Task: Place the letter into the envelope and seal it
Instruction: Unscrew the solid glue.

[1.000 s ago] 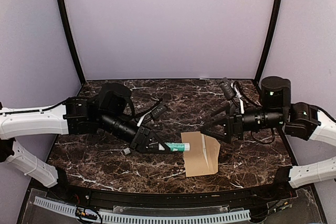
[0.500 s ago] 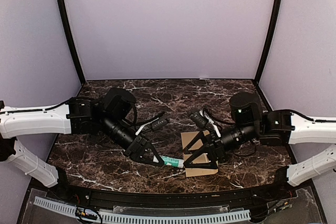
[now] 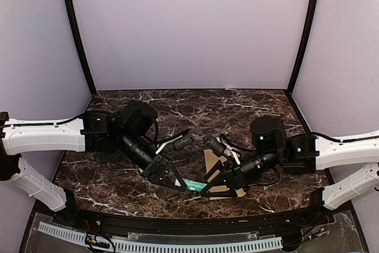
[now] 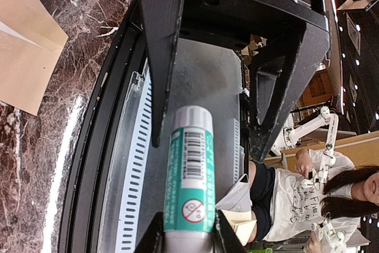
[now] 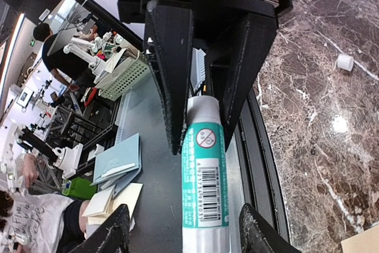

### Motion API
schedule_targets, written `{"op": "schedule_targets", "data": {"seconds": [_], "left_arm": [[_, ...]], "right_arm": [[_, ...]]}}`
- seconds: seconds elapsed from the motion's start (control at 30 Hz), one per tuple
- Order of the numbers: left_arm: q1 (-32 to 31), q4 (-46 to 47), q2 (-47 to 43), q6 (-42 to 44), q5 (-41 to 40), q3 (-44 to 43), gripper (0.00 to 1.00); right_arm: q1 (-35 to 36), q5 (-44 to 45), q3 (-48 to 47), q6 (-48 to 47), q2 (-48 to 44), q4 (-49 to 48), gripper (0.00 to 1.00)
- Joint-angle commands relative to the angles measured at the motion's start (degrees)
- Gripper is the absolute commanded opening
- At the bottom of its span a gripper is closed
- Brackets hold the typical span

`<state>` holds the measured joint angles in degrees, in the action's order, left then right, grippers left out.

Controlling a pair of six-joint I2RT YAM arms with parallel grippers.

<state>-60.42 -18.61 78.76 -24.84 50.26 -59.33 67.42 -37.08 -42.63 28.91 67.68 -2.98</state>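
My left gripper (image 3: 182, 182) is shut on a teal and white glue stick (image 3: 194, 185) and holds it near the table's front edge, pointing right. In the left wrist view the stick (image 4: 189, 176) runs up from my fingertips. My right gripper (image 3: 211, 186) is open, its fingers wide on either side of the stick's free end (image 5: 204, 188) without touching it. The tan envelope (image 3: 214, 159) lies on the table behind and under the right gripper, partly covered. It also shows in the left wrist view (image 4: 23, 45). The letter is hidden.
A small white cap (image 5: 344, 62) lies on the dark marble table (image 3: 118, 176). The black front rail (image 3: 177, 217) runs just below the two grippers. Cables (image 3: 177, 140) loop over both wrists.
The right arm swung in from the right and came down over the envelope, its open jaws now around the stick's end. The left gripper moved the stick toward the front edge.
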Motion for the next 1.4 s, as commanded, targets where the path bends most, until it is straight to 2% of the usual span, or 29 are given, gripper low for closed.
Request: {"op": "schedule_targets", "data": {"seconds": [0.0,0.17,0.3,0.4,0.43,0.5,0.53,0.57,0.6,0.67,0.73,0.83,0.97,1.07,1.17,1.27,1.37], "left_arm": [[-0.05,1.01,-0.36,0.18,1.65,-0.89,0.00],[-0.05,0.67,-0.05,0.23,1.53,-0.98,0.00],[-0.05,-0.38,0.02,1.38,0.63,-1.57,0.00],[-0.05,-0.82,0.32,1.96,0.21,-1.98,0.01],[-0.05,-0.90,0.33,2.05,-0.18,-2.09,0.05],[-0.05,-1.16,0.16,2.22,-2.22,-2.65,0.25],[-0.05,-1.19,-0.34,2.19,-3.17,-2.77,0.42],[-0.05,-1.04,-0.66,2.08,-5.24,-2.84,0.48],[-0.05,0.01,-1.67,1.90,-6.22,-2.55,0.59],[0.02,3.29,-3.95,0.19,-9.81,-1.36,0.69],[0.04,8.45,-7.01,-2.41,-15.55,0.76,0.74],[0.04,15.86,-12.52,-7.61,-23.11,5.65,0.75],[-0.28,34.06,-18.79,-13.86,-32.09,13.04,0.76],[-2.19,41.72,-21.39,-15.68,-39.95,16.95,0.76],[-3.92,49.36,-21.43,-17.75,-44.42,18.88,0.76],[-5.56,51.87,-19.41,-20.52,-47.30,18.87,0.76],[-6.94,49.73,-16.20,-21.17,-50.35,17.39,0.76]], "right_arm": [[0.63,-1.76,1.19,2.23,1.30,-7.47,0.53],[0.85,-2.03,1.84,3.66,2.43,-10.23,0.35],[0.82,-2.27,2.72,4.88,3.45,-12.57,0.26],[0.87,-2.28,2.51,5.45,4.16,-13.20,0.16],[0.87,-2.03,2.68,5.52,4.05,-13.45,0.12],[0.87,-1.05,3.25,5.78,3.56,-14.19,0.09],[0.87,-0.66,3.56,5.88,3.33,-14.30,0.09],[0.85,0.17,3.82,5.92,2.91,-14.39,0.09],[0.87,0.97,4.07,5.98,2.45,-14.43,0.09],[0.87,3.39,4.65,6.22,1.03,-14.37,0.09],[0.87,6.60,5.48,6.52,-1.00,-14.86,0.09],[0.87,12.15,7.17,7.31,-4.26,-17.31,0.09],[1.00,20.61,8.44,8.51,-6.09,-21.85,0.08],[1.18,26.80,8.79,9.06,-5.70,-25.92,0.08],[1.60,29.38,8.30,8.73,-4.67,-29.63,0.08],[2.25,31.22,7.03,7.85,-3.38,-31.30,0.08],[2.76,32.30,6.53,7.24,-2.67,-32.50,0.08]]}}
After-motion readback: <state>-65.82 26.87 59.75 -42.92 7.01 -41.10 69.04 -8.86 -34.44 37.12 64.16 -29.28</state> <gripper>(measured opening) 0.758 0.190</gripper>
